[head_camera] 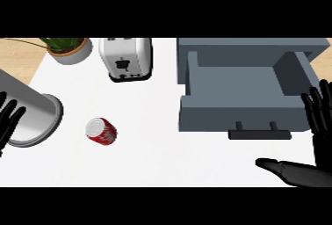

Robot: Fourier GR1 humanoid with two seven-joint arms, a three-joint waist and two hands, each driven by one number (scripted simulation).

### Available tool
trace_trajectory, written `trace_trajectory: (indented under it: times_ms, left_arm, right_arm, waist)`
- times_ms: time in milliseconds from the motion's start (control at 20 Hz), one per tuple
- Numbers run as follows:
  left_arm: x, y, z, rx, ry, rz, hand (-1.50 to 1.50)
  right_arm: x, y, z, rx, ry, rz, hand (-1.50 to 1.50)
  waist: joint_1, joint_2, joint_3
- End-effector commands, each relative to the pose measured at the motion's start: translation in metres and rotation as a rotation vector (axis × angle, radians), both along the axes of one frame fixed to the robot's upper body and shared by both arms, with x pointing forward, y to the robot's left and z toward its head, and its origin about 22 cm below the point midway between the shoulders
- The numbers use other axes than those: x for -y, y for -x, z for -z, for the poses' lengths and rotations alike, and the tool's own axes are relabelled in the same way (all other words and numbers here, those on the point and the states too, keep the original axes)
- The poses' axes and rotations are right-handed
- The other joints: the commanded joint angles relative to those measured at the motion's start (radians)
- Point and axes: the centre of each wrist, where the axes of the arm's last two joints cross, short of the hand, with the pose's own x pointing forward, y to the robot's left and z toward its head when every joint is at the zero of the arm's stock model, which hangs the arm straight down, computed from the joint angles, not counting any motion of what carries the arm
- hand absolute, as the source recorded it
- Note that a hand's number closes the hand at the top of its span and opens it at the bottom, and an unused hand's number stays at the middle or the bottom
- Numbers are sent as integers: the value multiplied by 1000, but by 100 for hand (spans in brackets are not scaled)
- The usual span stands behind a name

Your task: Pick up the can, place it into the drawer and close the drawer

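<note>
Red can looks upright on the white surface, left of the open drawer, way nearer the left hand than the right hand, both with fingers straight, holding nothing.

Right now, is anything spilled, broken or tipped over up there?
No, nothing looks spilled or broken. The red can stands upright on the white counter, and the toaster and potted plant look fine too. The grey drawer is pulled open with nothing showing inside.
</note>
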Motion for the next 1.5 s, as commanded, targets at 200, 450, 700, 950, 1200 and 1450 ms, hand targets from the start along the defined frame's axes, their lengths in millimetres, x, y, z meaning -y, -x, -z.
trace_trajectory:
  times_ms: [200,450,700,950,1200,1450]
  left_arm:
    - [13,-4,11,-30,19,7,-150]
    - [11,-33,37,-75,2,21,-150]
    - [46,-23,38,-105,-17,16,-150]
    - [51,-37,91,-117,-39,-9,-150]
    - [30,-33,123,-164,-44,-22,-150]
    - [47,-22,148,-173,-52,-76,-150]
  right_arm:
    - [23,0,11,-5,19,7,-150]
    - [12,17,-10,10,-6,11,-150]
    - [24,15,1,-8,-1,-1,-150]
    - [33,13,6,19,23,22,-150]
    - [38,25,16,12,30,15,-150]
    - [43,28,-10,5,39,23,-150]
  waist:
    - [-3,0,0]
    - [-9,0,-1]
    - [-5,0,0]
    - [-7,1,0]
    - [-7,0,0]
    - [-5,0,0]
